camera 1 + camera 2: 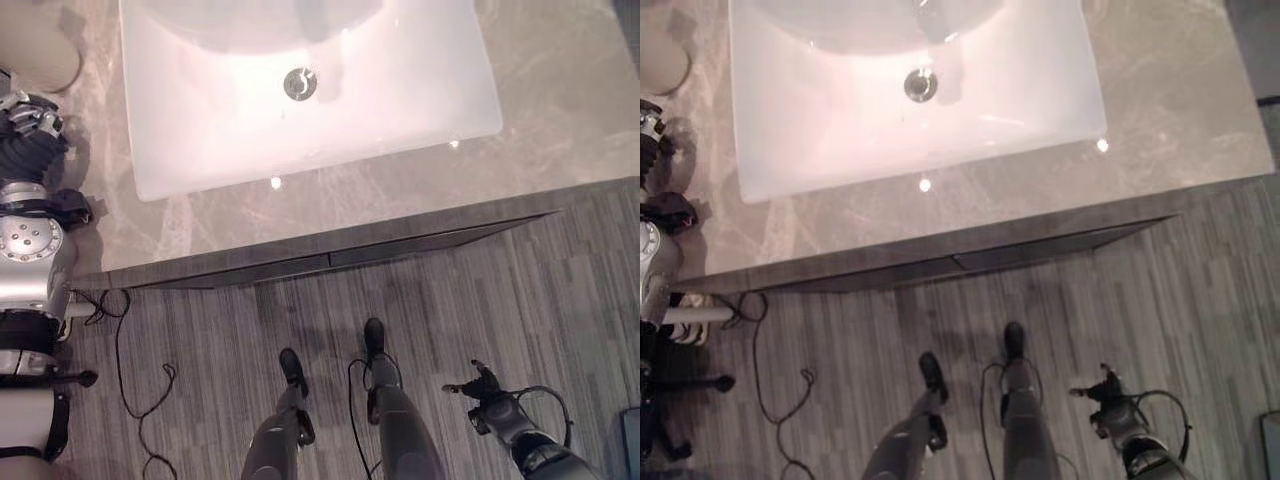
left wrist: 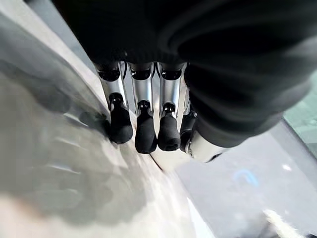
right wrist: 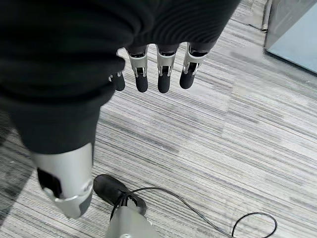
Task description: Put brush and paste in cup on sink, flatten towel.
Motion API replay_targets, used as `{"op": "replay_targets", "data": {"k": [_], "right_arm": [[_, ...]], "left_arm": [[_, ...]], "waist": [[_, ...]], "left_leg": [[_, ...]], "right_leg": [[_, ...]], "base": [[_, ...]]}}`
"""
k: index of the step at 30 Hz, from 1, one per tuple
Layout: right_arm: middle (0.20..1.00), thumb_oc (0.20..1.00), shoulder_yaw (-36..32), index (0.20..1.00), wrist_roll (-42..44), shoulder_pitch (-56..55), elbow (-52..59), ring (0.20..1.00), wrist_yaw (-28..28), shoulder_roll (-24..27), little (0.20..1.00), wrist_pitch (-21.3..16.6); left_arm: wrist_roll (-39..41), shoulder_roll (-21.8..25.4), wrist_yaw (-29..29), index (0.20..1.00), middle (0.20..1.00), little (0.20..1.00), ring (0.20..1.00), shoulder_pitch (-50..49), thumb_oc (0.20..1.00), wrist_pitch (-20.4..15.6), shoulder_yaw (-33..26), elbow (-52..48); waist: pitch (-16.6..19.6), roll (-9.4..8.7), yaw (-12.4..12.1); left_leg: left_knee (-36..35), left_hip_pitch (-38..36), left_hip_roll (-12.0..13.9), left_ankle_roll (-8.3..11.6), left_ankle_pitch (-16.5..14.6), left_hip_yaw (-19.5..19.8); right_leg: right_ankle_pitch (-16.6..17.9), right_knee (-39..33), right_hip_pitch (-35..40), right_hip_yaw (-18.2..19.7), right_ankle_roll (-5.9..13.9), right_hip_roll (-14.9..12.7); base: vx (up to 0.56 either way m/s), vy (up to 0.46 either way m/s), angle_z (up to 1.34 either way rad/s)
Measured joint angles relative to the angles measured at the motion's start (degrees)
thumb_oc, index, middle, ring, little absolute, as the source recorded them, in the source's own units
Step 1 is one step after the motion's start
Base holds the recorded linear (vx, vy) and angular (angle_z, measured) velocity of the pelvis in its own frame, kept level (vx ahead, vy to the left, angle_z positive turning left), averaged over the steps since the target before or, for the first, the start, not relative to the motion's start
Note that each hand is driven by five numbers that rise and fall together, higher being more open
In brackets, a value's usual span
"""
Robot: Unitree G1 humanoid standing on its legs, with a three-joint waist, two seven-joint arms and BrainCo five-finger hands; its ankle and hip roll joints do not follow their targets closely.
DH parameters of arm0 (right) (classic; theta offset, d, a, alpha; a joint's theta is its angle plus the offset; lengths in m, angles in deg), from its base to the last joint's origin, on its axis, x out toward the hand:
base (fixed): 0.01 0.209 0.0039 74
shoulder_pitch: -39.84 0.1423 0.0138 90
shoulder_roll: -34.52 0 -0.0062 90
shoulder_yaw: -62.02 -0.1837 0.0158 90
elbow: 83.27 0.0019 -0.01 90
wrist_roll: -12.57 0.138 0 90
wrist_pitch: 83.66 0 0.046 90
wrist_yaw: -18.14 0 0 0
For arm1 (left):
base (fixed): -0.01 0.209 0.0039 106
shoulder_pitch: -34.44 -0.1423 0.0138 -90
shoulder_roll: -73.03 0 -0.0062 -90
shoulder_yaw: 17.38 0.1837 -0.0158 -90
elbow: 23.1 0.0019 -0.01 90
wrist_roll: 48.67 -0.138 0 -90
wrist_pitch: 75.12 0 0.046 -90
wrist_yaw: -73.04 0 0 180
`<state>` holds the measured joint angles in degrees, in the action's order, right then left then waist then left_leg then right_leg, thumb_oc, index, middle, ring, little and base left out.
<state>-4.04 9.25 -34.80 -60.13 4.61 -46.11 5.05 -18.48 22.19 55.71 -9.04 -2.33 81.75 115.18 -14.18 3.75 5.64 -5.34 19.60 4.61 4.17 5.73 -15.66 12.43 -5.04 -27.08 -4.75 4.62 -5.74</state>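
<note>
Across the lower half of the eye views, from 3 o'clock round to 9 o'clock, runs a grey striped plank floor (image 1: 500, 300). Above it, a grey marbled countertop (image 1: 560, 100) spans the upper half, edged toward the floor by a dark cabinet front (image 1: 330, 258).

Set into the countertop at 12 o'clock is the white rectangular sink (image 1: 400, 90). Its basin is bare apart from the round metal drain (image 1: 299, 84) near the middle.

At 10 o'clock, on the countertop just beside the sink's corner, lies a pale round object (image 1: 40, 50), cut by the picture edge. It is the cup.

The left hand (image 2: 143, 99) sits at 9 o'clock over the countertop, near the sink's left side. Its fingers (image 2: 147, 134) are curled shut and side by side, grasping nothing. The dark tips are at the marble surface or just above it; contact cannot be confirmed.

The right hand (image 1: 483, 384) hangs at 5 o'clock, over the floor and well apart from the countertop. Its fingers (image 3: 162, 79) are extended and relaxed, released, with nothing held.
</note>
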Motion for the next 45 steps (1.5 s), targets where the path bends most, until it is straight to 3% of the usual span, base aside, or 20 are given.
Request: {"op": "replay_targets", "data": {"k": [3, 6, 8, 13, 18, 25, 33, 35, 37, 39, 40, 42, 44, 45], "right_arm": [[1.000, 1.000, 2.38, 1.000, -2.99, -0.66, 1.88, 1.000, 0.05, -0.15, 1.000, -0.17], [1.000, 1.000, -1.40, 1.000, 0.64, -2.77, -0.02, 1.000, 0.54, -2.26, 1.000, -0.23], [1.000, 1.000, -4.81, 1.000, 5.05, -3.62, -0.13, 1.000, 1.23, -3.89, 1.000, -0.97], [1.000, 1.000, -3.64, 1.000, 7.06, -6.70, -0.34, 1.000, 1.21, -3.58, 1.000, -1.76], [1.000, 1.000, -3.51, 1.000, 7.06, -7.08, -2.10, 1.000, 1.18, -1.87, 1.000, -2.58], [1.000, 1.000, -3.60, 1.000, 7.25, -5.85, -1.36, 1.000, 1.10, -2.06, 1.000, -2.35], [1.000, 1.000, -3.72, 1.000, 7.23, -4.38, 1.58, 1.000, 1.00, -2.21, 1.000, -2.62], [1.000, 1.000, -3.70, 1.000, 7.22, -4.30, 2.13, 1.000, 1.02, -2.38, 1.000, -2.54], [1.000, 1.000, -4.65, 1.000, 7.09, -4.76, 3.73, 1.000, 1.06, -2.43, 1.000, -2.37], [1.000, 1.000, -5.25, 1.000, 6.99, -5.22, 3.32, 1.000, 1.11, -2.52, 1.000, -2.30], [1.000, 1.000, -6.48, 1.000, 6.97, -5.74, 2.48, 1.000, 1.17, -2.93, 1.000, -2.27], [1.000, 1.000, -6.76, 1.000, 6.78, -6.82, 1.69, 1.000, 1.26, -3.08, 1.000, -2.32], [1.000, 1.000, -7.53, 1.000, 5.14, -6.87, -0.57, 1.000, 1.58, -3.86, 1.000, -1.91], [1.000, 1.000, -7.70, 1.000, 4.06, -7.75, -1.89, 1.000, 1.86, -4.17, 1.000, -1.22]], "left_arm": [[-0.64, 1.22, -1.46, 0.200, 0.200, 0.200, 0.200, 5.39, 0.200, 2.11, 2.88, 6.21], [-1.24, 3.20, -1.61, 0.200, 0.200, 0.200, 0.200, 12.01, 0.200, 4.29, 6.81, 12.20], [-1.67, 7.14, -1.26, 0.200, 0.200, 0.200, 0.200, 16.77, 0.200, 5.91, 13.65, 16.15], [-4.40, 7.98, -0.80, 0.200, 0.200, 0.200, 0.200, 24.51, 0.200, 6.28, 16.91, 20.33], [-7.66, 9.58, -0.98, 0.200, 0.200, 0.200, 0.200, 31.19, 0.200, 8.01, 23.23, 23.13], [-7.53, 5.29, -4.88, 0.200, 0.200, 0.200, 0.200, 25.10, 0.200, 5.10, 13.69, 12.78], [-5.24, 0.03, -4.22, 0.200, 0.200, 0.200, 0.200, 16.86, 0.200, 3.21, 13.38, 1.09], [-3.43, -1.34, -4.17, 0.200, 0.200, 0.200, 0.200, 11.76, 0.200, 2.75, 9.43, -4.70], [-2.00, -1.98, -4.25, 0.200, 0.200, 0.200, 0.200, 0.34, 0.200, 1.97, 3.79, -18.78], [-1.88, -3.23, -3.69, 0.200, 0.200, 0.200, 0.200, -7.17, 0.200, 0.39, 1.99, -25.46], [-1.84, -6.34, -3.61, 0.200, 0.200, 0.200, 0.200, -13.74, 0.200, -0.41, -3.11, -30.98], [-1.75, -7.74, -3.53, 0.200, 0.200, 0.200, 0.200, -17.61, 0.200, -1.48, -4.94, -34.39], [-1.44, -10.60, -2.84, 0.200, 0.200, 0.200, 0.200, -22.98, 0.200, -2.33, -11.01, -40.23], [-1.51, -11.10, -2.20, 0.200, 0.200, 0.200, 0.200, -26.11, 0.200, -3.12, -13.36, -42.95]], "waist": [[0.73, -0.21, 0.88], [0.73, -0.33, 1.79], [0.72, -1.82, 1.79], [0.63, -2.03, 4.48], [0.37, -2.55, 4.69], [-0.04, -3.04, 4.11], [-0.10, -2.96, 1.70], [-0.10, -2.95, 1.45], [-0.13, -3.00, 1.34], [-0.28, -3.13, 0.74], [-0.31, -3.37, 0.67], [-0.23, -3.59, -0.37], [-0.07, -4.11, -0.78], [0.17, -4.59, -2.14]], "left_leg": [[0.00, 1.49, -0.13, 0.15, 0.38, -0.67], [0.02, 2.67, -0.37, 0.17, 0.56, -1.63], [0.00, 2.75, -0.11, 0.20, 0.32, -3.95], [0.00, 3.77, 0.62, 0.25, 0.29, -4.25], [0.05, 4.51, 1.03, 0.99, -0.02, -5.54], [0.01, 3.69, 1.00, 0.98, 0.00, -4.80], [0.00, 1.78, 0.86, 0.93, 0.72, -0.33], [0.00, 1.28, 0.86, 0.98, 0.78, 0.14], [0.00, -0.05, 0.93, 0.93, 0.87, 0.95], [-0.04, -2.71, 1.13, 0.89, 0.58, 1.29], [-0.26, -5.46, 1.22, 0.96, -0.07, 1.46], [-0.25, -7.80, 1.29, 1.01, -0.53, 2.44], [-0.27, -9.41, 1.26, 1.01, -1.03, 3.00], [-0.27, -10.88, 1.23, 0.88, -1.19, 3.21]], "right_leg": [[0.60, 0.01, -1.89, 1.05, -0.15, 0.04], [1.42, 0.01, -3.70, 2.25, -0.35, 0.65], [1.83, 0.01, -4.98, 4.34, -0.26, 0.92], [2.20, 0.03, -6.17, 4.40, -0.45, 1.58], [2.05, 0.04, -7.63, 5.67, -0.53, 2.15], [2.50, 0.06, -6.37, 4.77, -0.84, 1.82], [1.69, 0.03, -2.24, 1.08, -0.76, 1.07], [1.68, 0.03, -1.48, 0.74, -0.76, 0.99], [1.60, 0.05, 0.40, -0.52, -0.68, 0.92], [0.92, 0.04, 3.34, -0.86, -0.57, 1.00], [0.14, 0.02, 6.20, -1.00, -0.34, 1.06], [-0.95, 0.01, 8.94, -1.73, -0.30, 1.07], [-1.85, 0.00, 10.91, -2.32, -0.30, 0.94], [-2.06, 0.01, 12.53, -2.52, -0.18, 0.89]], "base": [[0.01, 0.014, -0.12], [0.03, 0.032, -0.14], [0.02, -0.027, -0.41], [0.01, 0.013, -0.08], [-0.01, 0.035, -0.12], [0.00, 0.004, 0.03], [-0.05, -0.003, 0.24], [-0.02, 0.018, 0.12], [0.04, 0.030, 0.15], [0.03, 0.012, 0.10], [0.03, 0.028, 0.10], [0.06, 0.051, 0.17], [0.06, 0.070, 0.17], [0.11, 0.115, 0.07]]}}
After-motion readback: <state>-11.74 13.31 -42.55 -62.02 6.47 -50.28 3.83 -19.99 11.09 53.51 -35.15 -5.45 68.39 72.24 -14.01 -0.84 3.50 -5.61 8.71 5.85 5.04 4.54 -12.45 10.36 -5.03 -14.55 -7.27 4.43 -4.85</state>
